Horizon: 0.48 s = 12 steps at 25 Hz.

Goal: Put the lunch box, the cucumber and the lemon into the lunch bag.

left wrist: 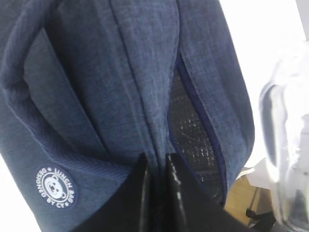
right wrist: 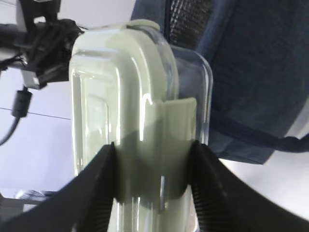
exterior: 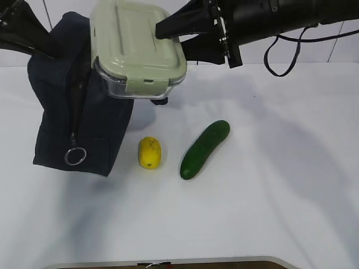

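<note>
Box (exterior: 137,47) — clear tub, pale green clip lid — hangs in the air, tilted, just beside the top of the bag (exterior: 78,101), well above the table (exterior: 269,196). Right gripper (right wrist: 153,169) is clamped across one end of it, one finger on the lid, one on the underside. Bag is dark navy, boxy, standing at the table's left, ring pull (exterior: 74,156) low on its front. Left gripper (left wrist: 157,183) is pinched together on a fold of fabric at the bag's top edge.

Lemon (exterior: 150,152), small and yellow, lies just right of the bag's foot. Cucumber (exterior: 205,149), dark green, lies slanted beside the lemon, not touching it.

Left wrist view shows the mouth — a narrow slit with foil lining (left wrist: 190,140) inside, and a round bear logo patch (left wrist: 54,187). Right wrist view shows the box end-on, lining above it. Exterior view shows the mouth left of the box.

Right half of the table is bare white; near edge runs along the bottom.
</note>
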Tool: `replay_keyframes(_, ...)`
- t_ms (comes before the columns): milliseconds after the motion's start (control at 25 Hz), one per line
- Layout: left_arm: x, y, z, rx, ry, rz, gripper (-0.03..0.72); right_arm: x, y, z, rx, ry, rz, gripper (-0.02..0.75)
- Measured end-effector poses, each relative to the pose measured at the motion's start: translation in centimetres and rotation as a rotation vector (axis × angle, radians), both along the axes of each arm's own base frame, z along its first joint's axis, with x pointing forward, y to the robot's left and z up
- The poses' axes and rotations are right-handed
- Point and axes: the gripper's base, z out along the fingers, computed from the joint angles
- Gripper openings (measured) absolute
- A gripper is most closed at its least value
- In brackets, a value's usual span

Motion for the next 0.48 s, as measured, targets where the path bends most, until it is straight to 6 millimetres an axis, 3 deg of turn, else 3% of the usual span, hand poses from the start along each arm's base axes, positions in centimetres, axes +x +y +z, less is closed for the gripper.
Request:
replay_keyframes(280, 0.0, 0.0, 0.0, 0.000, -0.004, -0.005, 0.011, 0.1, 0.0, -0.1, -0.014, -0.012, -0.008, 0.356)
replay_keyframes(480, 0.0, -0.1, 0.1, -0.005, -0.010, -0.010, 0.011, 1.2, -0.1, -0.3, -0.020, -0.038, -0.123, 0.356)
